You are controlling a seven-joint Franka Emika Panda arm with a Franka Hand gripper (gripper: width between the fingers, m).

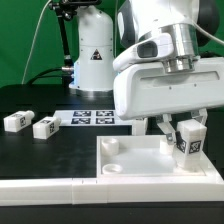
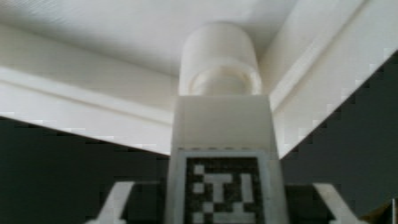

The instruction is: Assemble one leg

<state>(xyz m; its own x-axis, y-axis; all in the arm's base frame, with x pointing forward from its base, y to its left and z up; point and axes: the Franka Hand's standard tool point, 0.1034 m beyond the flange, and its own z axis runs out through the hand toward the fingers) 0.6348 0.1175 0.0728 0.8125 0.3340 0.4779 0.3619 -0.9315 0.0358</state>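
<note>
Closest to my wrist is the small white plastic rectangular leg (image 2: 222, 120). Its black-and-white square marker tag (image 2: 222, 188) faces the wrist view and its rounded peg end (image 2: 226, 60) points away from me. My gripper (image 1: 178, 133) is clamped on this leg, with a finger against each of its flat sides. I hold it by the block so that the peg stays bare and free to go into a hole.

Directly beneath my gripper lies the large flat white square plastic panel (image 1: 60, 185) with its raised rim. Past the block the wrist view shows a round corner socket with the peg in its mouth, so I judge I am seating the peg there. I cannot tell how deep the peg already sits. Two round corner sockets sit open, off to the side of my gripper toward the exterior view's left. The socket right under the leg is partly hidden by the leg itself. The leg looks slightly tilted in the exterior view, so I would need to square it before pressing down.

Two more white tagged blocks (image 1: 15, 122) (image 1: 45, 127) lie loose on the black table (image 1: 40, 100), well apart from my gripper and out of the way until wanted. The marker board (image 1: 95, 117) lies flat between them and my gripper.
</note>
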